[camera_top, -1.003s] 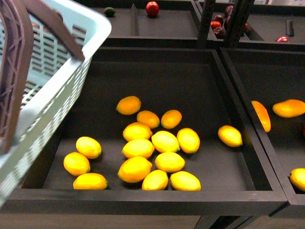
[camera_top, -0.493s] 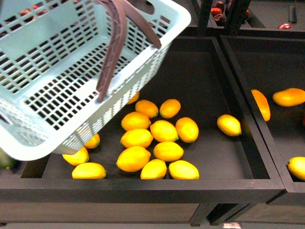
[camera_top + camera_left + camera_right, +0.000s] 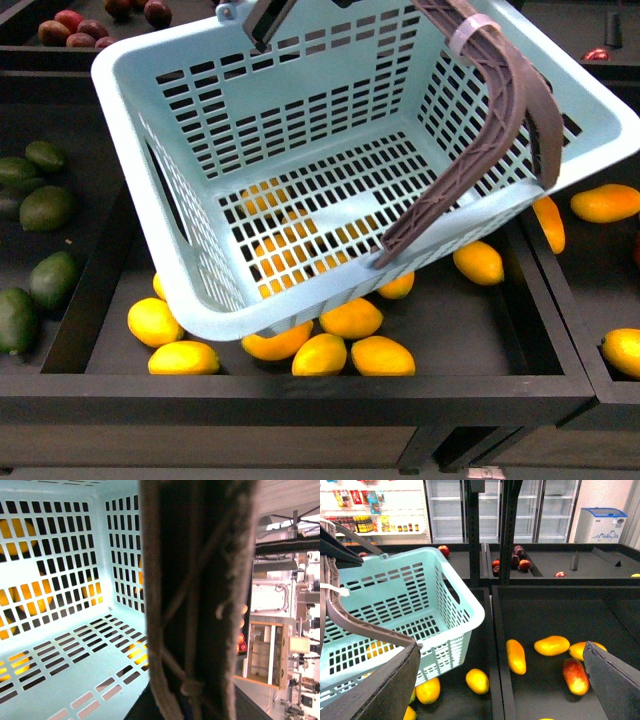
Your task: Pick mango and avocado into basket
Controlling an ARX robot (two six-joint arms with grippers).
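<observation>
While hanging tilted over yellow fruit (image 3: 320,355), shows the basket (image 3: 300,95) held up by one brown handle (image 3: 200,580), clenched in the left gripper (image 3: 192,695). Shows the right gripper (image 3: 500,652) spread wide, the mango (image 3: 575,676) lying in the right-hand bin (image 3: 545,615), the avocado (image 3: 45,207) in the left-hand bin (image 3: 95,150).

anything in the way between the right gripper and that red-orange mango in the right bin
Nothing visible does. The right wrist view shows the open right gripper facing the mango, with only bare bin floor between them. The basket hangs off to one side, clear of that path.
</observation>
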